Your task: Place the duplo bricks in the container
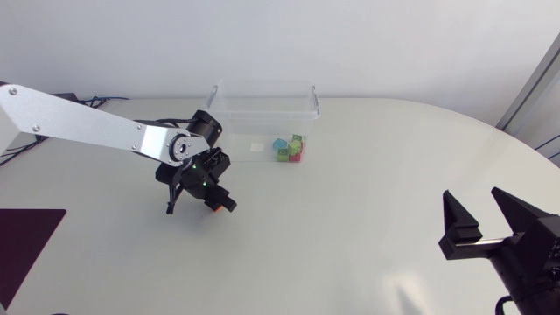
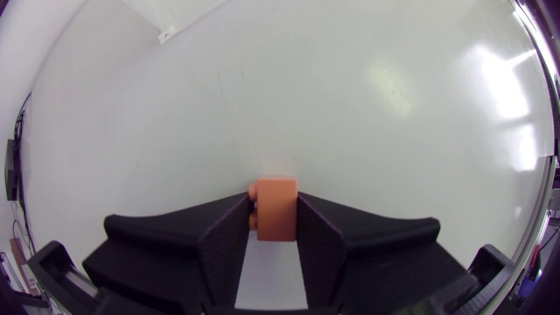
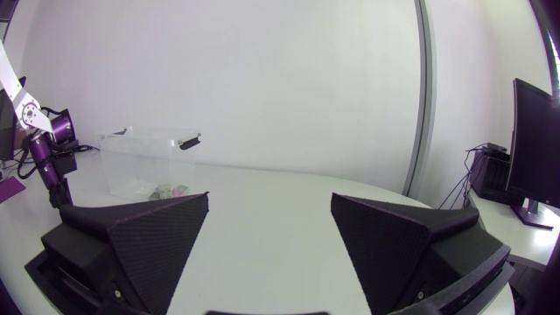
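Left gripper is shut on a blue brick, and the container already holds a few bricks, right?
No: the brick in the left gripper is orange, not blue; the left wrist view shows it. The clear container does already hold a few bricks.

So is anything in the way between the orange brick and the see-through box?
Nothing visible. The orange duplo brick is clamped in the left end effector, and only bare table lies between it and the clear container, which looks open on top.

Robot lab, two arms [image 1: 79, 124], white table [image 1: 350, 219]
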Controlling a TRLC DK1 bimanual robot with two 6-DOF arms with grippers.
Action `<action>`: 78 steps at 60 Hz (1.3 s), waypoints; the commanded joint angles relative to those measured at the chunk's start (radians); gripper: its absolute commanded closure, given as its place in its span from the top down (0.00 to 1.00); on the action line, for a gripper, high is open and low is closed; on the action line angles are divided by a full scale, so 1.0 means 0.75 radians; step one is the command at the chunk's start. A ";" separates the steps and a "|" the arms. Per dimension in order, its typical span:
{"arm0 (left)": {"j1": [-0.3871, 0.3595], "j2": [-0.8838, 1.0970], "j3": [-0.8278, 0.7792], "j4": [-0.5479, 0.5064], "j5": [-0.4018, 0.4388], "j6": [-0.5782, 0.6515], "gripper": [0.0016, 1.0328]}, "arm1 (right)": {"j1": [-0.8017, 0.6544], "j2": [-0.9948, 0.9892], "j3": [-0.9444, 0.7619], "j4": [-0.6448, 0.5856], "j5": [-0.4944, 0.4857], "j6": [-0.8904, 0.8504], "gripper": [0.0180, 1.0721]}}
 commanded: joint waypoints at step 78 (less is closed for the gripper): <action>0.044 -0.303 0.030 -0.011 0.005 -0.022 0.24 | -0.014 -0.012 -0.034 -0.013 -0.002 -0.025 0.96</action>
